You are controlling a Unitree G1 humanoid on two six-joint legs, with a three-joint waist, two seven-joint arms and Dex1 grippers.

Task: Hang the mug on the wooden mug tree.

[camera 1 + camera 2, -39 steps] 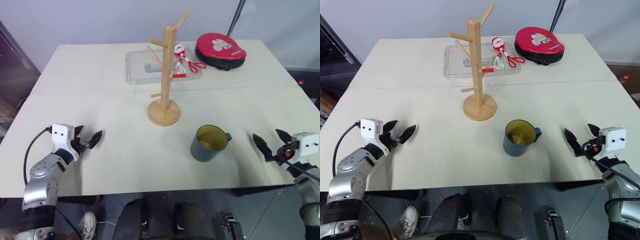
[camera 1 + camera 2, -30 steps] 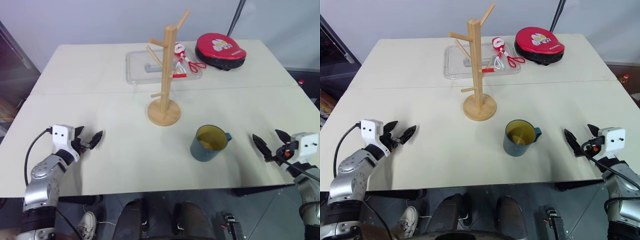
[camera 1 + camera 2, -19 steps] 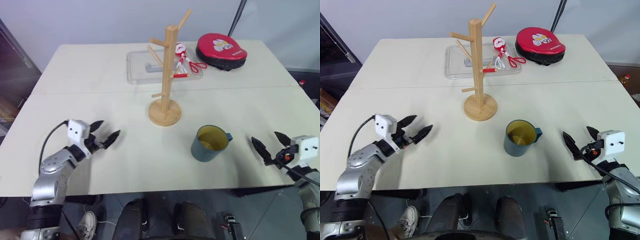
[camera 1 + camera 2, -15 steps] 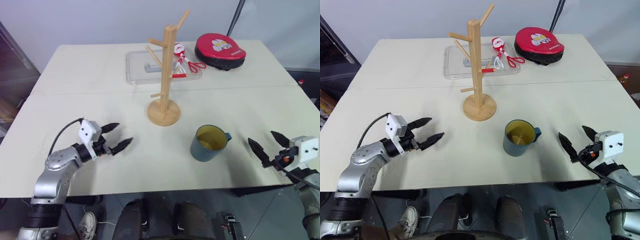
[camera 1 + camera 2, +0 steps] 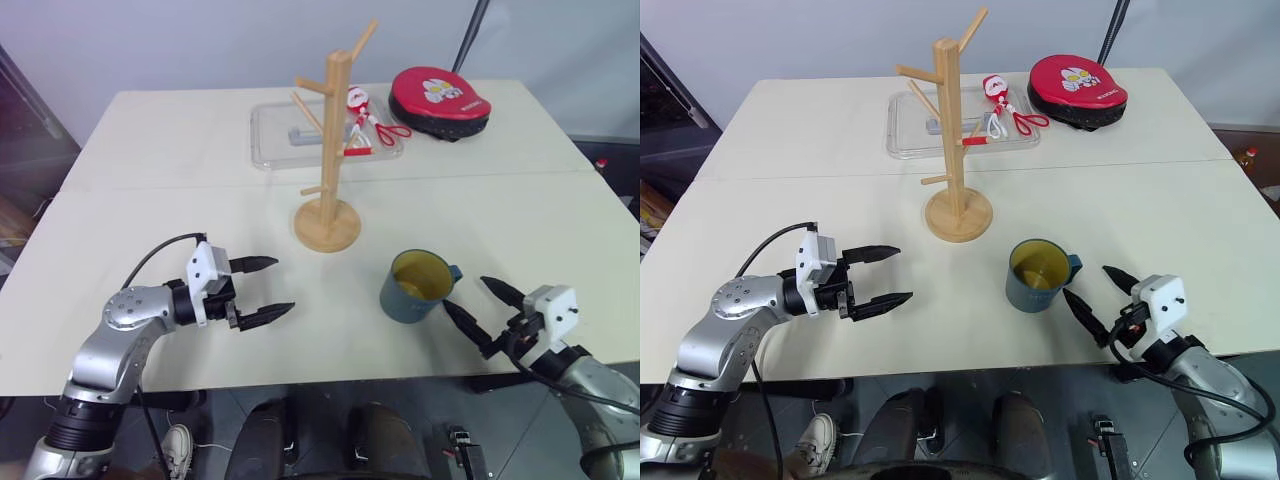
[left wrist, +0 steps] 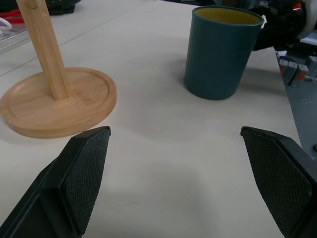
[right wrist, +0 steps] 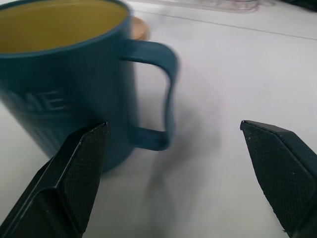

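The mug (image 5: 415, 288), dark blue-grey with a yellow inside, stands upright on the table, its small handle (image 7: 158, 94) turned toward the right. The wooden mug tree (image 5: 330, 150) rises behind and to the left of it on a round base (image 6: 54, 101), with bare pegs. My left gripper (image 5: 285, 284) hovers open over the table left of the mug, pointing at it with nothing between its fingers. My right gripper (image 5: 464, 292) is open just right of the mug, close to the handle but apart from it; in the right wrist view the handle lies ahead of its spread fingers.
A clear plastic tray (image 5: 275, 135) lies behind the tree with small items in it. Red-handled scissors (image 5: 372, 125) lie at its right end. A red round case (image 5: 440, 100) sits at the back right. The table's front edge runs just below both grippers.
My left gripper has swung right and turned to point at the mug. My right gripper has moved left, close to the mug's handle. Both stay open; the mug has not moved.
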